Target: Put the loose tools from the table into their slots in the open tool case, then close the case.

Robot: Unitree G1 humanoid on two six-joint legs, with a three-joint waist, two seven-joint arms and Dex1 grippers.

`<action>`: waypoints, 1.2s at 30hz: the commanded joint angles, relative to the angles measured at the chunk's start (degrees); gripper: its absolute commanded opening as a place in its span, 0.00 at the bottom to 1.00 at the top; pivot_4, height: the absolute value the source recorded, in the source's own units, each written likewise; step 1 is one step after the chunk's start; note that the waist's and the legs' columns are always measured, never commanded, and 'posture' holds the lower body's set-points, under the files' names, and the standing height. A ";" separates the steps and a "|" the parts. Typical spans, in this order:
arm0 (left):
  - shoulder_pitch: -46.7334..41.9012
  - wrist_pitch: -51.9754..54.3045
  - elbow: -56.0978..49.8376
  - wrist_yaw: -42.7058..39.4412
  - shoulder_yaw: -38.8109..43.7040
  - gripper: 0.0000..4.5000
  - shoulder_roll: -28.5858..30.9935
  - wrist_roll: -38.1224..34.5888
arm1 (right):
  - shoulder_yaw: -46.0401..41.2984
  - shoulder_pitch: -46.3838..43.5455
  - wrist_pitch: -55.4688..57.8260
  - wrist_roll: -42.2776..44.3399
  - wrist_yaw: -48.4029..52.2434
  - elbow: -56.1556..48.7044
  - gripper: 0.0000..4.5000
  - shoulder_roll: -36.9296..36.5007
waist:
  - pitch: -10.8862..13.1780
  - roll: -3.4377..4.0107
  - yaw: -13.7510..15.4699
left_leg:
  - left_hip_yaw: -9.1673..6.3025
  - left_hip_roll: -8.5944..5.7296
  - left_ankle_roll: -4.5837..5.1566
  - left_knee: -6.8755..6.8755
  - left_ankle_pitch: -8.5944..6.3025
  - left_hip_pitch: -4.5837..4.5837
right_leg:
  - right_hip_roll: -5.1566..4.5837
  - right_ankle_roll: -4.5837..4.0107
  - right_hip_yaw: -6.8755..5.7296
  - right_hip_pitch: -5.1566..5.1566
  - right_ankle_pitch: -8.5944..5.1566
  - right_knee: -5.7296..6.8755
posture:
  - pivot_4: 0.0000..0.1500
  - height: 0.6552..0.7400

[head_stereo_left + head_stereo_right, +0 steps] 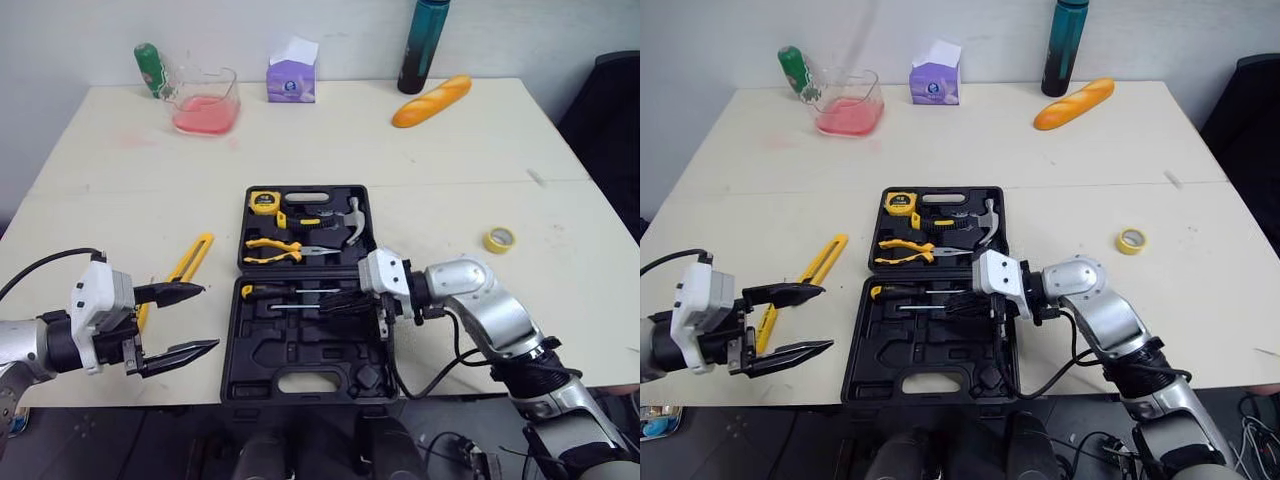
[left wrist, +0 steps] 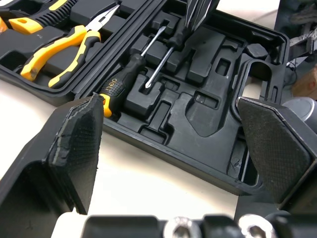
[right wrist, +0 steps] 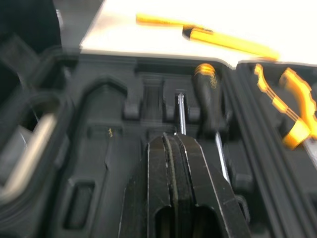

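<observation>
Main risk: the thin screwdriver (image 3: 180,111) may not be seated. My right hand (image 3: 174,139) is pressed together on its shaft over the near half of the tool case (image 1: 232,385), which lies open at the middle of the desk's (image 1: 120,200) front edge. The bare tip pokes out past the fingertips, over the moulded ribs beside the black-and-yellow-handled screwdriver (image 2: 121,79). I cannot tell whether it sits in its groove. If I let go while it rides on a rib, it could roll across the tray and stop the lid shutting. Second risk: my left hand (image 1: 205,318) is spread wide, just beside the case's left wall, and a careless sweep could shove the case. The yellow cutter (image 1: 190,262) lies on the desk left of the case, just behind that hand's far finger, not yet stowed.
</observation>
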 commanded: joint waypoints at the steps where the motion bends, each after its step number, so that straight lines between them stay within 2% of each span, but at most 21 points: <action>1: -0.77 -0.85 0.49 -0.15 0.12 1.00 0.51 0.28 | -0.49 -0.71 -1.97 -0.86 -0.95 1.41 0.01 1.06 | 0.00 0.00 -0.03 | 0.00 0.00 0.00 0.00 0.00 0.00 | 0.00 0.00 0.00 0.00 0.00 0.01 | 1.00 1.00; 15: 1.42 -1.14 -1.53 1.08 -0.14 1.00 -1.40 0.62 | 1.82 2.35 -2.09 -4.74 -2.12 6.35 0.01 2.01 | -0.03 -0.05 -0.10 | -0.01 0.03 -0.02 0.00 0.01 0.09 | 0.00 -0.01 0.00 0.06 0.00 0.03 | 1.00 1.00; 22: 1.03 -1.18 -0.63 0.64 1.02 1.00 -0.39 0.50 | 5.36 1.45 8.06 -6.60 -1.89 5.97 0.01 0.43 | -0.35 -0.36 -0.09 | -0.03 0.04 -0.02 0.00 0.01 0.21 | -0.01 -0.02 0.02 0.15 -0.01 0.05 | 1.00 1.00; 27: 0.49 -1.37 -0.60 0.83 0.39 1.00 -0.49 0.73 | 6.90 0.29 16.37 -4.77 -1.99 3.24 0.01 1.25 | -0.62 -0.58 -0.07 | -0.08 0.07 -0.04 0.00 0.00 0.24 | -0.01 -0.06 0.00 0.19 -0.04 0.05 | 1.00 1.00; 32: 0.03 -1.34 -0.77 1.38 -0.12 1.00 -0.87 0.69 | 5.89 -0.55 16.29 -4.76 -3.34 4.27 0.01 1.97 | -0.73 -0.68 -0.08 | -0.09 0.08 -0.06 0.00 -0.01 0.25 | -0.02 -0.08 -0.01 0.20 -0.04 0.06 | 1.00 1.00; 36: 0.20 -1.92 -0.83 1.83 -0.41 1.00 -1.50 1.09 | 1.74 0.49 8.30 -0.75 -0.66 2.76 0.01 2.49 | -0.72 -0.66 -0.06 | -0.09 0.08 -0.06 -0.01 -0.01 0.22 | -0.01 -0.08 -0.02 0.18 -0.04 0.05 | 1.00 1.00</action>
